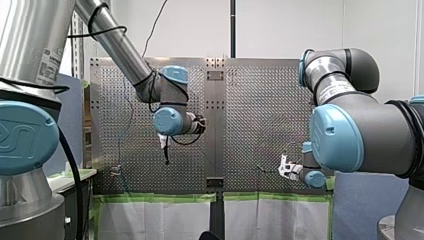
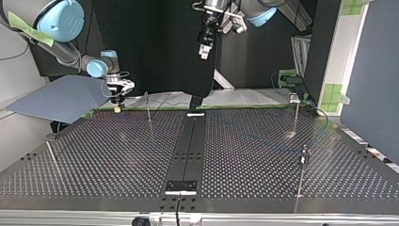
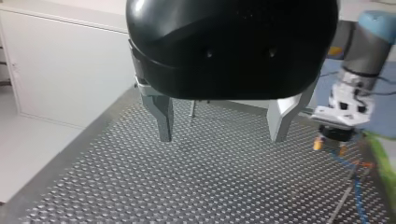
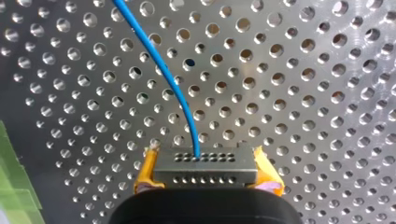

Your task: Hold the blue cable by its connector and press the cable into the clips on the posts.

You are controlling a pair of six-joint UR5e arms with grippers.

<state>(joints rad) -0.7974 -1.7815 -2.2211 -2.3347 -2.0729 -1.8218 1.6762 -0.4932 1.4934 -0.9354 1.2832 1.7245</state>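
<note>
In the right wrist view a grey connector (image 4: 205, 170) sits between the yellow pads of my right gripper (image 4: 205, 155), which is shut on it. The blue cable (image 4: 161, 74) runs from the connector out over the perforated plate. In the top view my right gripper (image 2: 115, 106) hangs low over the table's far left edge, beside a thin post (image 2: 147, 107). Other posts (image 2: 296, 113) (image 2: 302, 172) stand at that view's right. My left gripper (image 3: 222, 137) is open high above the table with nothing between its metal fingers (image 3: 163, 119). It also shows raised near the top view's centre, left gripper (image 2: 203, 49).
A black strip (image 2: 188, 150) splits the perforated table down the middle. A blue-grey board (image 2: 61, 96) leans past the far left corner in the top view. Green tape (image 4: 14, 186) lines the table edge next to my right gripper. A slanted rod (image 2: 52, 157) stands at the left.
</note>
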